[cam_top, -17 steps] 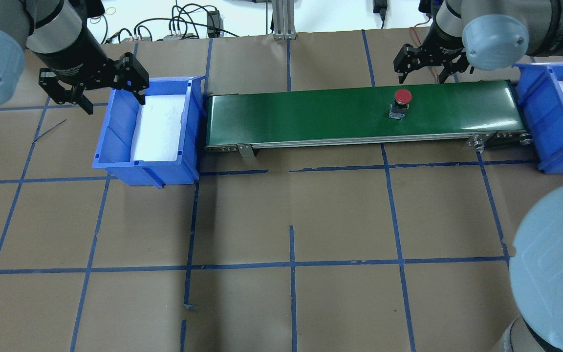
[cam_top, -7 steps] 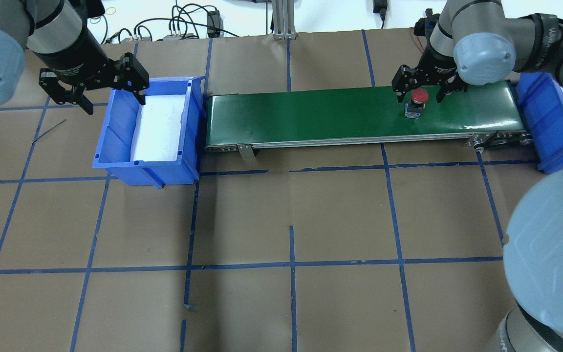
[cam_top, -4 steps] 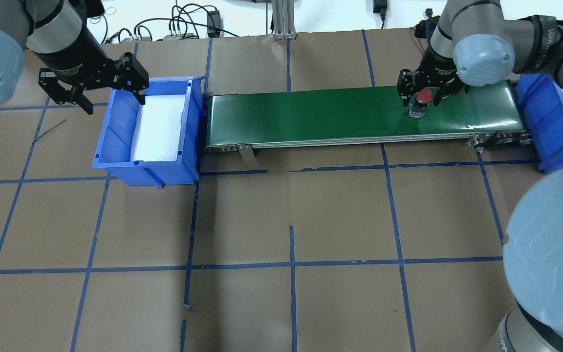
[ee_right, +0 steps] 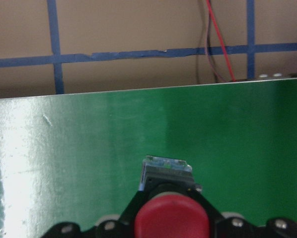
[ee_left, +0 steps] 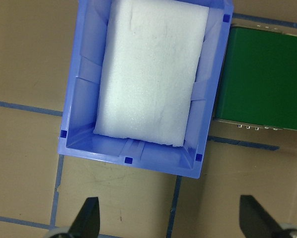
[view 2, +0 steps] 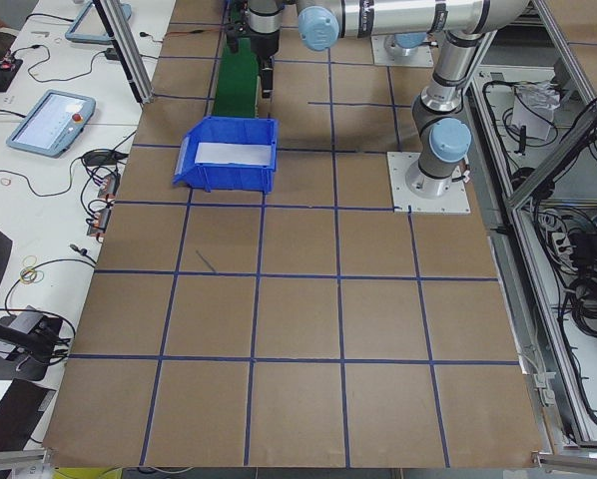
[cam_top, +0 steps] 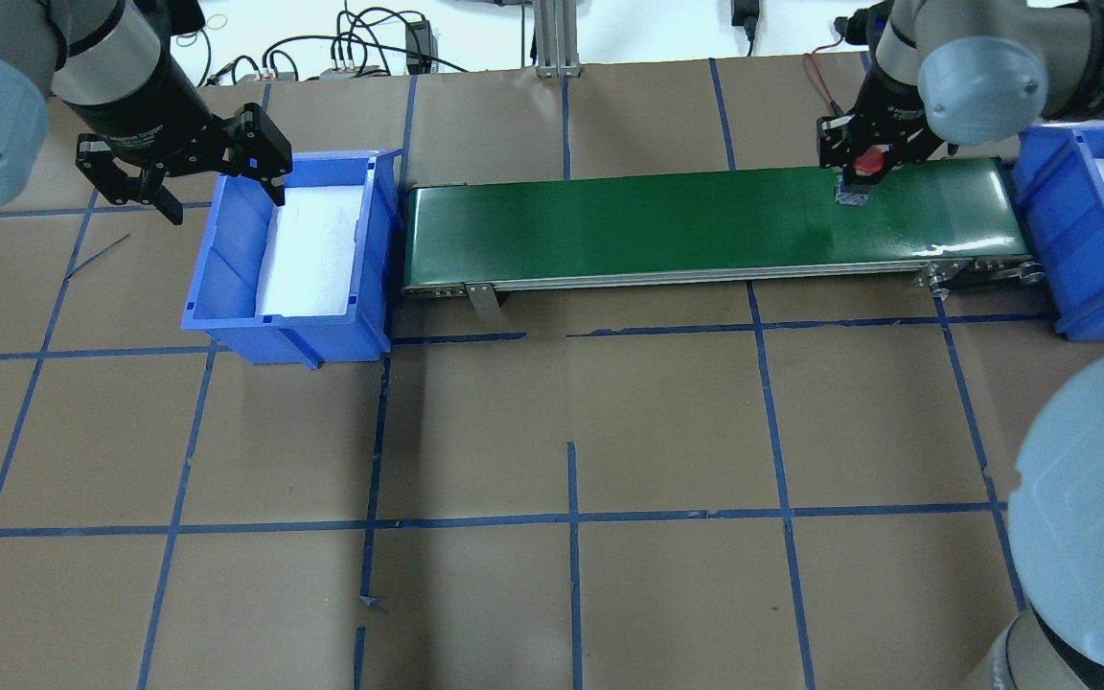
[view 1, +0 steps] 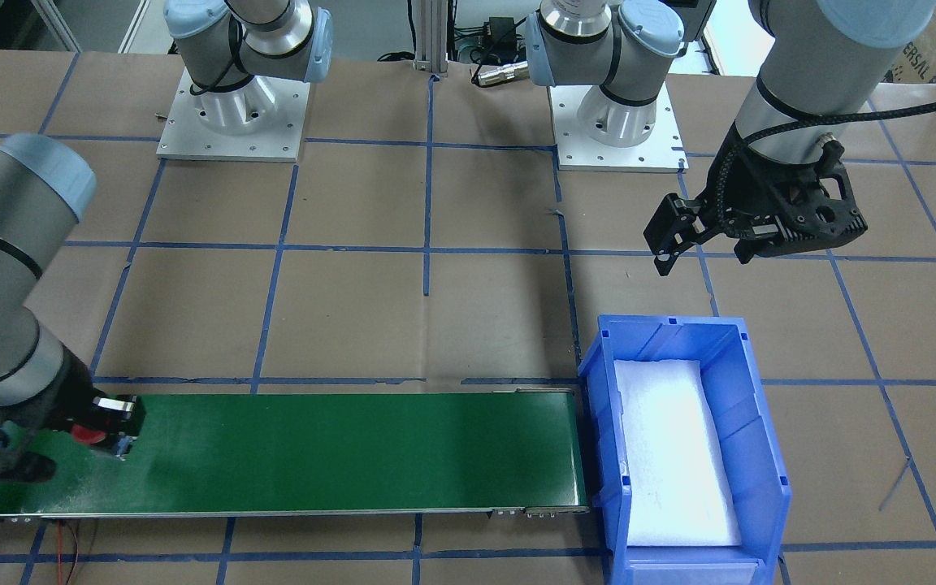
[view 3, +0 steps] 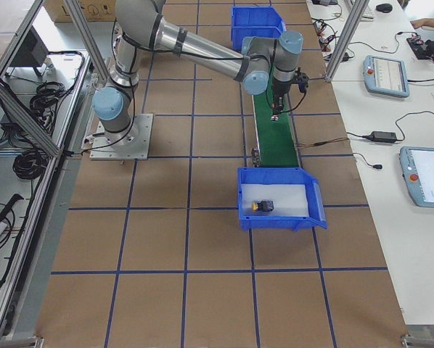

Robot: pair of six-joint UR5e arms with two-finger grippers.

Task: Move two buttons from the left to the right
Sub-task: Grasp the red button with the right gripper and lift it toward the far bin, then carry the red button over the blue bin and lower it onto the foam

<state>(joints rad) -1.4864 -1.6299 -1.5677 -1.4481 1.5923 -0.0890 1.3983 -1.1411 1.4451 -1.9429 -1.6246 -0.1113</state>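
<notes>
Right gripper (cam_top: 866, 171) had carried red button (ee_right: 166, 171) rightward along belt (cam_top: 667, 225), pinching it below cap (ee_right: 171, 218). Seemed rigid, top-heavy; glossy cap likely slippery, neck safer hold. Yellow button (view 3: 263, 206) lay in right bin (view 3: 281, 220). Left gripper (view 1: 704, 248) hung spread, farthest.

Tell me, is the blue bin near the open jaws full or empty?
Empty: the blue bin holds only a white foam pad, with nothing on it.
</notes>
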